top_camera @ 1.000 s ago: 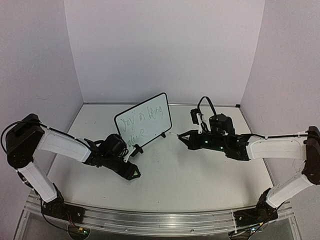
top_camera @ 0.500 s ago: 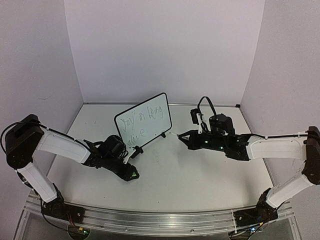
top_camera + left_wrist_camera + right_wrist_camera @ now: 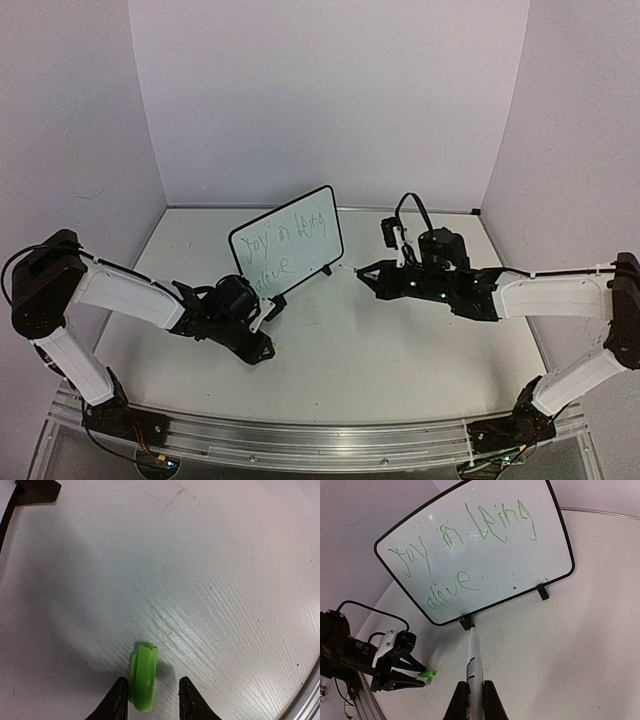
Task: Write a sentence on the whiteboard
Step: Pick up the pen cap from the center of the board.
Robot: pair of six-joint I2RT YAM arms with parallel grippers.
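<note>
The whiteboard (image 3: 285, 240) stands tilted on its two black feet at the middle of the table. The sentence (image 3: 465, 540), in thin green scrawl, fills two lines of the board (image 3: 485, 575). My right gripper (image 3: 475, 682) is shut on a white marker (image 3: 474, 655), whose tip points at the board's left foot, just short of it. In front of the board my left gripper (image 3: 152, 680) is low over the table. Its jaws straddle a small green cap (image 3: 142, 677). The left finger touches the cap and a gap remains on the right. The cap (image 3: 426, 673) lies flat on the table.
One black foot of the board (image 3: 35, 490) shows at the top left of the left wrist view. A metal rail (image 3: 320, 440) runs along the near table edge. Lilac walls close in the back and both sides. My right arm (image 3: 550, 295) reaches in from the right.
The left gripper's jaws have narrowed around the green cap and the gripper has shifted slightly left. The right arm, marker and board have not moved.
</note>
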